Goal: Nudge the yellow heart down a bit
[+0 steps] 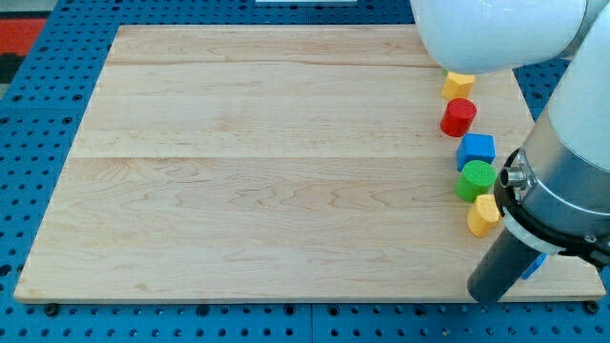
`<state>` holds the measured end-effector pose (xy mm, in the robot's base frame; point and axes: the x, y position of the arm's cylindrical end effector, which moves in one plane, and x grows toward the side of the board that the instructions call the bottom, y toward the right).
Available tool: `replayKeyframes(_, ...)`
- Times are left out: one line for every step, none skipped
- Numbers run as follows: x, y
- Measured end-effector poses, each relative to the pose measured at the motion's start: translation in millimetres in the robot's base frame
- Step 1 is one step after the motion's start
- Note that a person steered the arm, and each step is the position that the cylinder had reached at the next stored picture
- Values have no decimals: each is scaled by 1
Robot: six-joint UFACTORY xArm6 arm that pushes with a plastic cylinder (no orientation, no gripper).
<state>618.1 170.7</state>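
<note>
Two yellow blocks lie in a column along the board's right side. One yellow block [458, 84] is at the top, partly under the white arm. The other yellow block [482, 215] is lower, partly hidden by the arm's grey collar. I cannot tell which of them is the heart. Between them lie a red cylinder [457, 116], a blue cube [476, 150] and a green cylinder [475, 180]. My tip [484, 296] is near the board's bottom edge, below the lower yellow block and apart from it.
A sliver of another blue block [535, 265] shows just right of the rod. The white and grey arm [562, 181] covers the view's right side. The wooden board [267, 171] lies on a blue pegboard surface.
</note>
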Motion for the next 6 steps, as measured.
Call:
replayKeyframes(0,38)
replayKeyframes(-1,53)
replayKeyframes(-7,95)
replayKeyframes(-12,116)
replayKeyframes(-22,102)
replayKeyframes(-54,96)
